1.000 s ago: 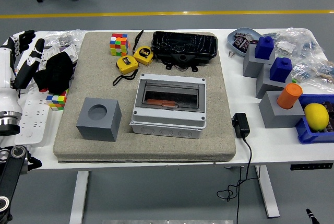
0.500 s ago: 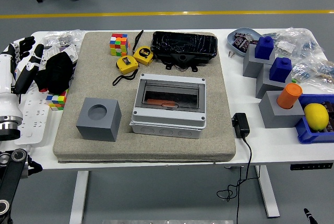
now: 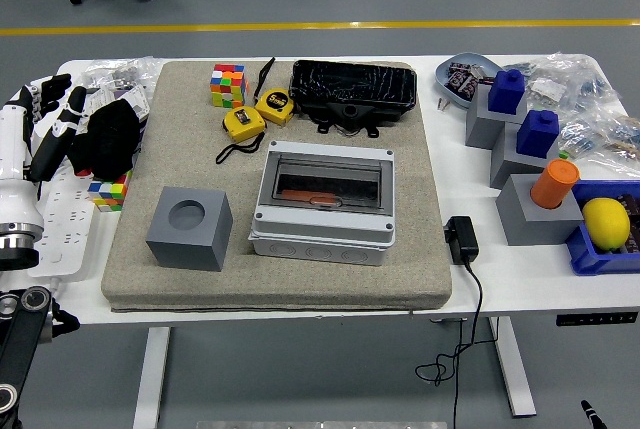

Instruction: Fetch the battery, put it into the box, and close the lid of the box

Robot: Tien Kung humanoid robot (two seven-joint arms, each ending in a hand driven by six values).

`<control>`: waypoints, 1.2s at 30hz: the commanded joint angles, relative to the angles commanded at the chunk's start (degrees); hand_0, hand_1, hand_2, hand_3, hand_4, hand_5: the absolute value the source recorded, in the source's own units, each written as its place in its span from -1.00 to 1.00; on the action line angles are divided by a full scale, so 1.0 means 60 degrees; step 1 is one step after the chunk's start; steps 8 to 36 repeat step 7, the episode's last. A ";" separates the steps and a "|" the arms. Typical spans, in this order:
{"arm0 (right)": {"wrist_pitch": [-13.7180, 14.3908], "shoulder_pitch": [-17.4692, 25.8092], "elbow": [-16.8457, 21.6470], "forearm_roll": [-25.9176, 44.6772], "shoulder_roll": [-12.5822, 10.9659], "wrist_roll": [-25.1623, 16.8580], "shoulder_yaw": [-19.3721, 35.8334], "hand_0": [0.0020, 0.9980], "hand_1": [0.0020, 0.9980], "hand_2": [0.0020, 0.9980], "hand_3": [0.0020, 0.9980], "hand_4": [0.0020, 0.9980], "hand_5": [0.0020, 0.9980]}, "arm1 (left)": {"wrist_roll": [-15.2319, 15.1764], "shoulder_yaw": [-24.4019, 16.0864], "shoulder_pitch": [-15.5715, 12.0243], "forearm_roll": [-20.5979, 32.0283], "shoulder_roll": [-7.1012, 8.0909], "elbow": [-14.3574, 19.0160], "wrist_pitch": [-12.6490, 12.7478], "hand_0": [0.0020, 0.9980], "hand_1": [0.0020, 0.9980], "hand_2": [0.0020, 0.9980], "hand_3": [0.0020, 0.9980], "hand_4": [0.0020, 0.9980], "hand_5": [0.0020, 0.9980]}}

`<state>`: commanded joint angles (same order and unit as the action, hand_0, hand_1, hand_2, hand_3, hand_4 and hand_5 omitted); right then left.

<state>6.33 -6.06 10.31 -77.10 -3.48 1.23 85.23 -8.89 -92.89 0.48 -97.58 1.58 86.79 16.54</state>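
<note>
The grey box [image 3: 322, 207] stands on the mat's middle with its clear lid [image 3: 326, 185] down flat. Through the lid I see a thin orange-brown thing [image 3: 320, 199] lying inside; I cannot tell whether it is the battery. My left hand [image 3: 45, 121] hovers at the table's far left edge, well apart from the box, fingers spread and holding nothing. My right hand is out of view but for a fingertip at the bottom right corner.
On the grey mat [image 3: 280, 279] are a grey cube with a round hole [image 3: 190, 228], two yellow tape measures [image 3: 258, 115], a colour cube [image 3: 227, 85] and a black tray [image 3: 353, 90]. A black cloth [image 3: 108, 139] lies left. Grey and blue blocks [image 3: 520, 129], a lemon [image 3: 606, 222] and a charger [image 3: 461, 239] stand right.
My left hand has sunk a little. Nothing else has moved.
</note>
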 joint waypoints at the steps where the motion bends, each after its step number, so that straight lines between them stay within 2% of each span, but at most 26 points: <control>1: 0.0000 -0.0002 0.0000 0.0010 -0.0004 -0.0001 -0.0006 0.70 0.65 0.55 0.58 1.00 1.00 | 0.0001 0.0004 0.0009 -0.0001 0.0002 -0.0003 0.0000 0.44 0.50 0.45 0.42 0.87 0.73; 36: -0.0006 0.0045 0.0000 0.0096 -0.0002 0.0022 -0.0048 0.70 0.65 0.55 0.58 1.00 1.00 | -0.0002 0.0044 0.0066 -0.0021 -0.0004 -0.0005 0.0002 0.44 0.50 0.45 0.42 0.87 0.73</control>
